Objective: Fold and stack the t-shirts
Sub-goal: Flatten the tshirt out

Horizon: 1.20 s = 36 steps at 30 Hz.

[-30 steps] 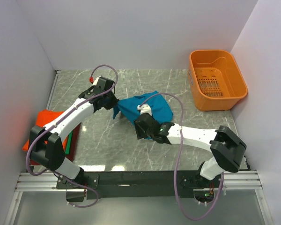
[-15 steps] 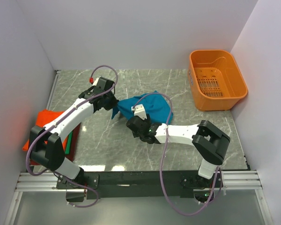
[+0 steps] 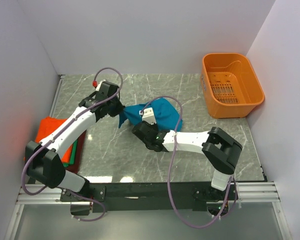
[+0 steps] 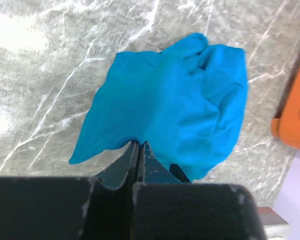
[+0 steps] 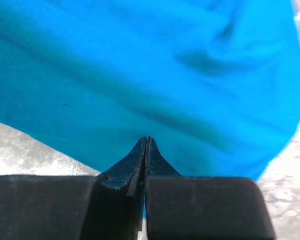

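right gripper (image 5: 147, 142) shifted left, now shut and empty over teal t-shirt (image 3: 162, 112) | left gripper (image 4: 140, 147) pinching it | orange basket (image 3: 230, 109) apart

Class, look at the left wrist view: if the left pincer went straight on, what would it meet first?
The teal-blue t-shirt: the left pincer is shut on its near edge, with cloth directly ahead.

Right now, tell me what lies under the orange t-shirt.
Under the orange t-shirt, edges of a green t-shirt and a dark red t-shirt peek out; the rest of both is covered.
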{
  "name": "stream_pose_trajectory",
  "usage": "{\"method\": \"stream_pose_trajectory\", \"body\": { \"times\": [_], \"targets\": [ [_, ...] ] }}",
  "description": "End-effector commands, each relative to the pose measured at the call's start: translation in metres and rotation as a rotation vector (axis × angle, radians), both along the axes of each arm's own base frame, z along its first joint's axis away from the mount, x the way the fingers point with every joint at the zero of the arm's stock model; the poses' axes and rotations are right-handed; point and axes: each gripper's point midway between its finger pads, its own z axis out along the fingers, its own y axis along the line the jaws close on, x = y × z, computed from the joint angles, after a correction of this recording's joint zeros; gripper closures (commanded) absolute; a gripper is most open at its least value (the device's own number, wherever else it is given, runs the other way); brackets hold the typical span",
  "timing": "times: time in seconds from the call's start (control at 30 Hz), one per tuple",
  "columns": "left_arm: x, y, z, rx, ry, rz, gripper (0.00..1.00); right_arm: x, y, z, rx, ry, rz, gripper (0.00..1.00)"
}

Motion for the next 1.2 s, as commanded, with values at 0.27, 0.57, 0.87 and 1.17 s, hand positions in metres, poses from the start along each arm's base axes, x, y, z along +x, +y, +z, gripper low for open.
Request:
{"method": "stream_pose_trajectory", "body": {
  "times": [0.27, 0.57, 0.87, 1.17],
  "targets": [
    [-0.008, 0.020, 0.103, -0.053, -0.232, 0.031, 0.99, -0.015, 0.017, 0.125, 0.252, -0.136, 0.153, 0.55],
    [-0.023, 0.024, 0.118, -0.082, -0.262, 0.027, 0.99, -0.058, 0.062, 0.111, 0.238, -0.157, 0.272, 0.25],
    [-0.038, 0.032, 0.133, -0.086, -0.289, 0.026, 1.00, -0.023, 0.064, 0.080, 0.125, -0.213, 0.096, 0.17],
    [-0.042, 0.050, 0.157, -0.050, -0.341, 0.074, 1.00, 0.009, 0.050, 0.154, 0.153, -0.331, 0.041, 0.94]
  ]
}}
